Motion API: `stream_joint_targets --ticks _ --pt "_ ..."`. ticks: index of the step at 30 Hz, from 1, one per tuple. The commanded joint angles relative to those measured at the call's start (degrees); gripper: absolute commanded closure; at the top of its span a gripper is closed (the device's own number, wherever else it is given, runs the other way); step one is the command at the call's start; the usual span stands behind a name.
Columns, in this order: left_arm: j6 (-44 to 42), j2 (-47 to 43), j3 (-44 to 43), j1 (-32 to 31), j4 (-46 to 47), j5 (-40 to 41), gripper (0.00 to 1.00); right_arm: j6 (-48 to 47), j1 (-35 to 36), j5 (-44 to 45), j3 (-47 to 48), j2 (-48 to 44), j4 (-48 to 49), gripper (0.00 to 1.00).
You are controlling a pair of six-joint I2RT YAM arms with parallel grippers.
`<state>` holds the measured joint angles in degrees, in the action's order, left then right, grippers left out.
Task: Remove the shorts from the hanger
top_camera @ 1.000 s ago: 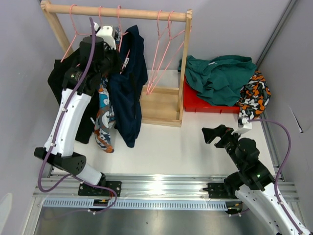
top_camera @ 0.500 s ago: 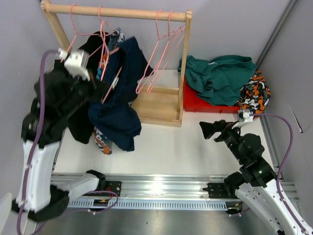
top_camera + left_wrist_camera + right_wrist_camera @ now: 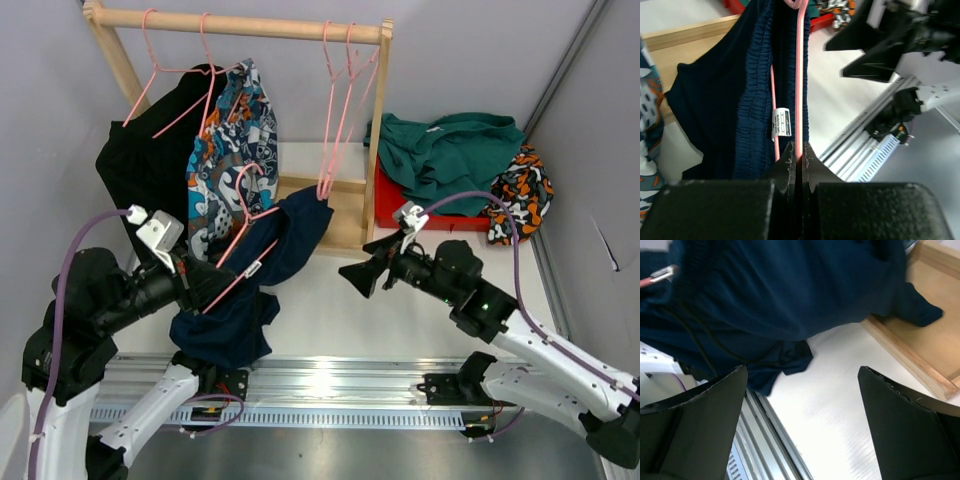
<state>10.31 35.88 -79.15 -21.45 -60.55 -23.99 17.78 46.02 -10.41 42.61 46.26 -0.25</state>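
Left gripper [image 3: 799, 153], clamped tight on pink hanger [image 3: 245, 222] bearing navy shorts [image 3: 292, 245] high over the table [image 3: 400, 325]; right gripper [image 3: 366, 263], spread wide, empty, near: should grasp waistband [image 3: 754, 100], draw clear, hanger steady.

The navy shorts [image 3: 250, 290], draped from the pink hanger [image 3: 798, 75] pinched in the left tool [image 3: 799, 152], block the table's left-centre and hide part of the wooden rack's [image 3: 352, 228] base. Bare table [image 3: 330, 320] lies between them and the wide-spread right tool [image 3: 362, 264]. The red bin [image 3: 400, 212], heaped with teal shorts [image 3: 450, 155], fills the right rear.
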Motion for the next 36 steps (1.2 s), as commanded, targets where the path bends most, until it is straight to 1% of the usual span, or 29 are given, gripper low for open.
stream_joint_targets --ticks 1,2,8,14,23,27,36 --pt "2.44 -1.08 -1.70 -0.61 7.56 -8.00 1.00 -5.39 3.37 7.51 3.36 2.24 4.73 0.01" --pt "3.05 -0.99 -3.44 -0.78 7.64 -8.35 1.00 -5.21 3.46 7.78 3.27 2.78 6.21 0.01" --pt "5.51 -0.11 -6.71 -2.71 9.31 -12.13 1.00 -4.95 3.73 11.72 3.01 4.98 9.91 0.01" --pt "6.75 -1.69 -7.59 -5.44 9.75 -13.45 1.00 -6.26 3.81 16.29 3.09 6.38 12.73 0.01" --pt "6.39 -2.83 -6.36 -7.46 8.70 -12.58 1.00 -9.16 3.81 22.36 4.24 6.21 15.72 0.01" --pt "6.75 -3.18 -6.28 -7.99 9.40 -14.07 1.00 -11.27 3.64 22.98 4.67 6.21 17.03 0.01" --pt "6.66 -2.92 -5.22 -8.34 9.23 -14.15 1.00 -14.53 3.64 21.66 8.10 9.37 19.58 0.01"
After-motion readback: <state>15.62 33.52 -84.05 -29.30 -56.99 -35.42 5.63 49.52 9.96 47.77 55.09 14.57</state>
